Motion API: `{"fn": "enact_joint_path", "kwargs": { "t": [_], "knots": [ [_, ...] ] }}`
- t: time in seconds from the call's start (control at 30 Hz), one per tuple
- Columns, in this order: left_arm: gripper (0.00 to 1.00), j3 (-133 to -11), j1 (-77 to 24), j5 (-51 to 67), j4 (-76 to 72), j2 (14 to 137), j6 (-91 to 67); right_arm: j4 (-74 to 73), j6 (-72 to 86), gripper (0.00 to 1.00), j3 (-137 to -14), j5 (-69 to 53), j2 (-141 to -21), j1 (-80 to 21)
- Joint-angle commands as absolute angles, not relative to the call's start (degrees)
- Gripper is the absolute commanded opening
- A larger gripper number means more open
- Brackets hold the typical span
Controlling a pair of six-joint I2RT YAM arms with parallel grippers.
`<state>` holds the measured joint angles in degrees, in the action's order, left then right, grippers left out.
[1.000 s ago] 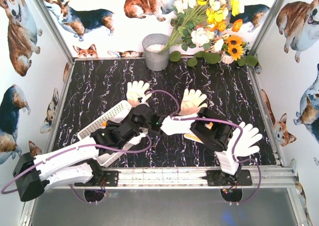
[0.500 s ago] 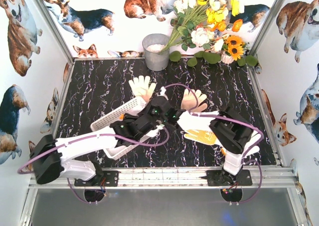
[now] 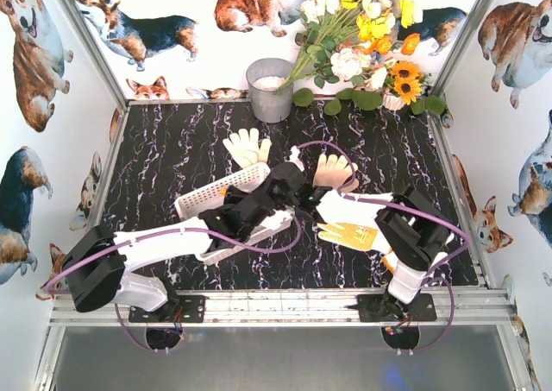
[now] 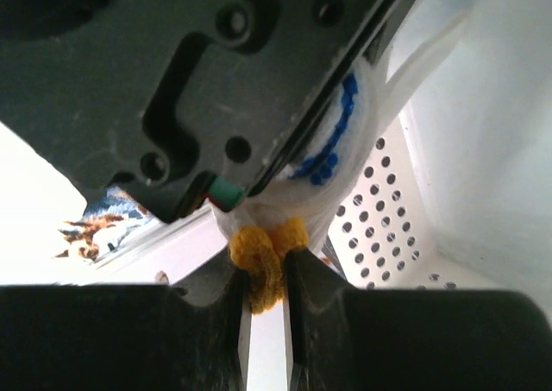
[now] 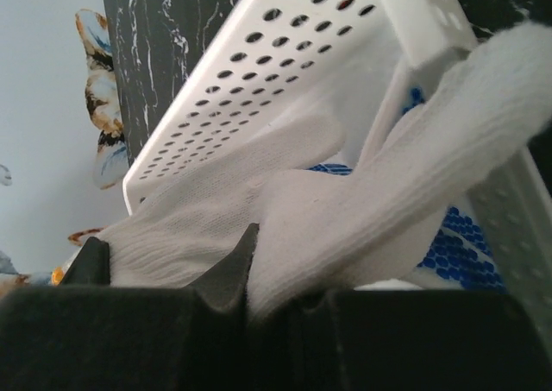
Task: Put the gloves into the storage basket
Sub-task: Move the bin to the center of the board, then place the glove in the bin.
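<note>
Black marble-patterned table (image 3: 172, 149), corgi-print walls all round, a grey bucket (image 3: 271, 89) and flowers (image 3: 362, 37) along the far edge. The white storage basket (image 3: 220, 191) lies slanted left of centre. The left gripper (image 4: 263, 274) is pinched tight on the orange cuff of a blue-dotted glove (image 4: 341, 128) at the basket. The right gripper (image 5: 250, 274) is clamped on a cream glove (image 5: 345, 201) over the basket. Two cream gloves (image 3: 246, 145) (image 3: 335, 168) lie mid-table, and a yellow glove (image 3: 349, 234) lies toward the near right.

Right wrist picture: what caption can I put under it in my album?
Right jaws pinch a cream-white glove in front of the white perforated basket, blue-dotted glove behind.
</note>
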<state>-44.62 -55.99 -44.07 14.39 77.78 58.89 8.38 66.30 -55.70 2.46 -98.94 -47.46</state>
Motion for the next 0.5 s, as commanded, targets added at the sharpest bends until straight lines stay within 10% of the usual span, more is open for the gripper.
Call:
{"fn": "enact_joint_path", "kwargs": {
  "t": [0.0, 0.47],
  "knots": [
    [0.00, -40.94, -49.10, -48.77, 4.79, 74.10, 68.33, 2.74, 63.79, 0.00, -59.44, 5.95, -102.66, -49.54],
    [0.00, -38.47, -40.15, -42.38, -3.24, 75.12, 71.92, 4.04, 64.30, 0.00, -65.45, 6.35, -108.75, -52.16]
  ]
}}
